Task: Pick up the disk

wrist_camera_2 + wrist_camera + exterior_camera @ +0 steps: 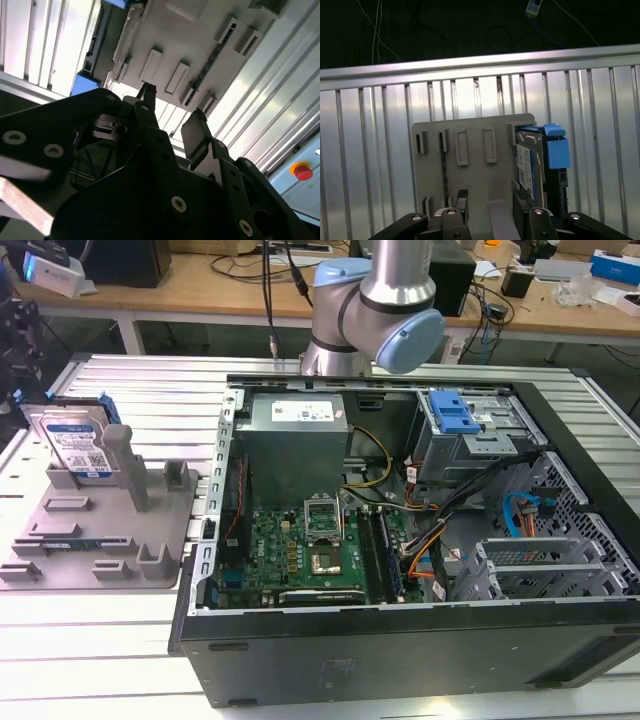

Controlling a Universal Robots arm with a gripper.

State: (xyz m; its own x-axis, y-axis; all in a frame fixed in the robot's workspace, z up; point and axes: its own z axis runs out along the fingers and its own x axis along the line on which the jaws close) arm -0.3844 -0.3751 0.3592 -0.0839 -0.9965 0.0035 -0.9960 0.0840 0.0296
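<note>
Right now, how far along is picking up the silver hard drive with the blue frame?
Nothing is lifted yet: the silver blue-framed disk stands upright in the grey plastic fixture tray. The open, empty gripper points at the tray, apart from the disk. Gripping and lifting remain.

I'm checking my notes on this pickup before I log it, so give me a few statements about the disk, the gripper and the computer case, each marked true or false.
1. The disk stands on edge in the grey fixture tray. True.
2. The gripper is shut on the disk. False: it is open and empty, over the tray and apart from the disk.
3. The computer case lies open, with its motherboard showing. True.
4. The disk sits inside the case. False: it is in the tray, on the exterior view's left of the case.
</note>
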